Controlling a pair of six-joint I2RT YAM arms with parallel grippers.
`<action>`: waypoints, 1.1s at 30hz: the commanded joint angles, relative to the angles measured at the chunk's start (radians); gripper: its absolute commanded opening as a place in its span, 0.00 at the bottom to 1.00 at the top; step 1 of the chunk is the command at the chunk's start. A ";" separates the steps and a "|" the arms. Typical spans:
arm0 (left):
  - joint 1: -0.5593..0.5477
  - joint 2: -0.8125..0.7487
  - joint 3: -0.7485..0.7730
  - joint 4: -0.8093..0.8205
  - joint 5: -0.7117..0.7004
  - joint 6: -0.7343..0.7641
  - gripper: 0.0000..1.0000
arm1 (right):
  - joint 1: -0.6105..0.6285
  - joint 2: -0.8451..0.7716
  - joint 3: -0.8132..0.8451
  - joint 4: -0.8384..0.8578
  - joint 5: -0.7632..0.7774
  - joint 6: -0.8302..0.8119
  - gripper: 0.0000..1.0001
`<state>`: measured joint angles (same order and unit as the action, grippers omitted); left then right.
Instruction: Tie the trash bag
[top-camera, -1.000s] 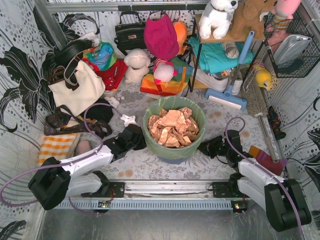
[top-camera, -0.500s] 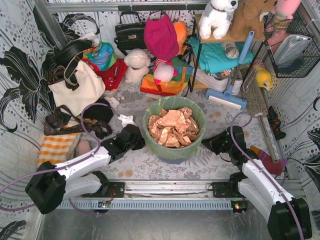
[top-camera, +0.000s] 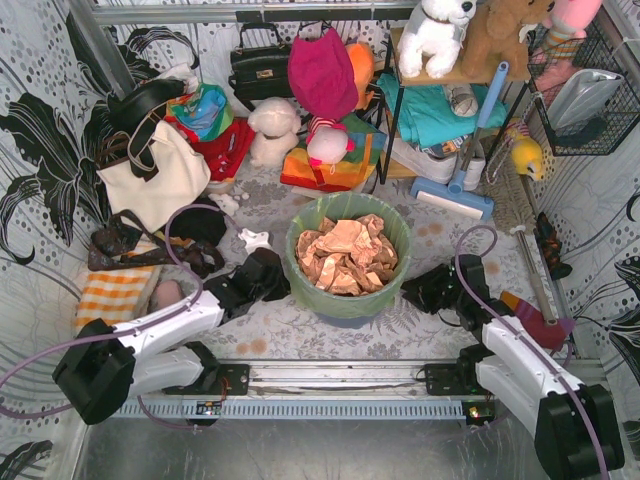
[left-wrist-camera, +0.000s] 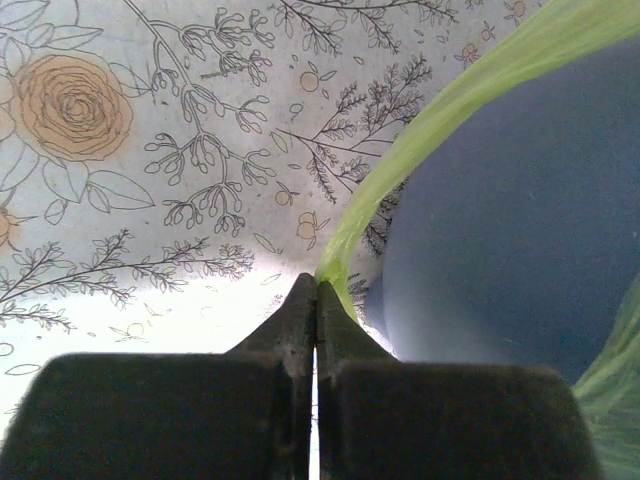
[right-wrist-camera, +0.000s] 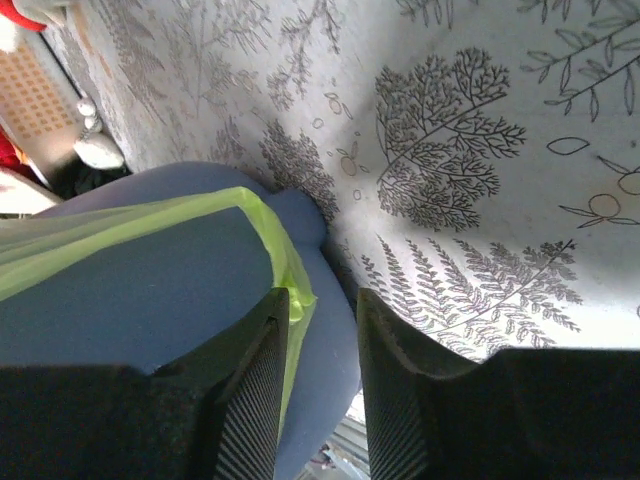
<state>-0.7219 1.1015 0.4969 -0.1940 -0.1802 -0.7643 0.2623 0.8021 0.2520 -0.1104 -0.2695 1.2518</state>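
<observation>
Trash bag, a thin translucent light-green film, lines the round blue-grey bin at mid-table, folded over its rim and holding crumpled tan paper. The left gripper is pinched closed on a taut band of that film beside the bin's smooth wall. The right gripper has its ribbed fingers parted around the bag's folded hem.

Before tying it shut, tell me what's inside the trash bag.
Crumpled tan paper fills the trash bag, nearly to its rim. Anything beneath the paper is covered.
</observation>
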 joint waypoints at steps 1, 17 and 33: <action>0.004 0.024 0.022 0.075 0.043 0.016 0.00 | -0.004 0.035 -0.088 0.222 -0.116 0.161 0.36; 0.004 0.062 0.012 0.115 0.076 0.012 0.00 | -0.004 0.100 -0.162 0.396 -0.163 0.302 0.36; 0.004 0.064 0.007 0.118 0.081 0.010 0.00 | -0.004 0.047 -0.162 0.358 -0.108 0.334 0.48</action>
<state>-0.7219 1.1633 0.4965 -0.1253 -0.1074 -0.7635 0.2623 0.8043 0.0792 0.2092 -0.3664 1.5703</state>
